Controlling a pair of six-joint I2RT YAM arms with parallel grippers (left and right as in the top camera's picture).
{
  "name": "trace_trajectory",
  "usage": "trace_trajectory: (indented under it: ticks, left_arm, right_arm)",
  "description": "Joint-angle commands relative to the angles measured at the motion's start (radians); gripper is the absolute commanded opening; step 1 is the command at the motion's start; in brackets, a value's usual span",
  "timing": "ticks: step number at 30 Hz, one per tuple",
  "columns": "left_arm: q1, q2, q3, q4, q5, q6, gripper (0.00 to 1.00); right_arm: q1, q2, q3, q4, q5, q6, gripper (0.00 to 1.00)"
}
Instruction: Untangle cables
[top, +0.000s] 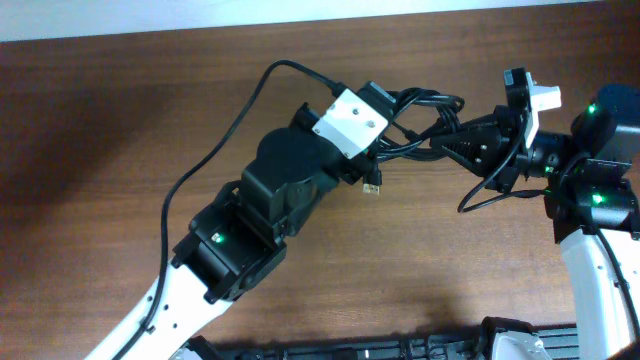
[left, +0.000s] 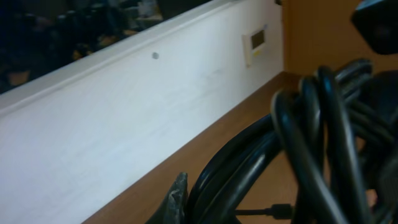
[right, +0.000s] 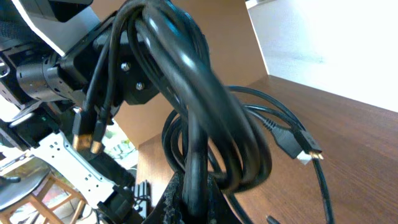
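Black, thin flexible cables hang in a tangled bundle above the brown wooden table, stretched between the two grippers. The right gripper is clamped on the bundle's right side. In its wrist view the cords rise straight from between its fingers. The left gripper meets the bundle's left side under its white camera block, and it is clenched. A gold-tipped plug dangles below it. Only the right wrist view shows a second, pale-tipped plug. The left wrist view shows the loops close up.
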Motion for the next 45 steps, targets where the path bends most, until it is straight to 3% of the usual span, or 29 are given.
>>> trace_trajectory:
  ticks: [1,24,30,35,45]
  left_arm:
    - [0.054,-0.134,0.021,0.026,-0.376,0.018,0.0]
    - [0.054,-0.312,0.021,-0.015,-0.754,0.105,0.0]
    - [0.054,-0.334,0.021,-0.037,-0.83,0.124,0.0]
    - [0.054,-0.333,0.021,-0.04,-0.818,0.123,0.0]
    - [0.054,-0.323,0.021,-0.092,-0.613,0.103,0.0]
  right_arm:
    - [-0.026,0.012,0.003,-0.008,0.003,-0.014,0.04]
    - [-0.026,0.112,0.001,-0.042,0.048,-0.014,0.04]
    - [-0.026,0.124,0.001,-0.063,0.158,-0.013,0.04]
    - [-0.026,0.124,0.001,-0.19,0.341,-0.013,0.04]
    - [-0.026,0.123,0.001,-0.178,0.237,-0.031,0.05]
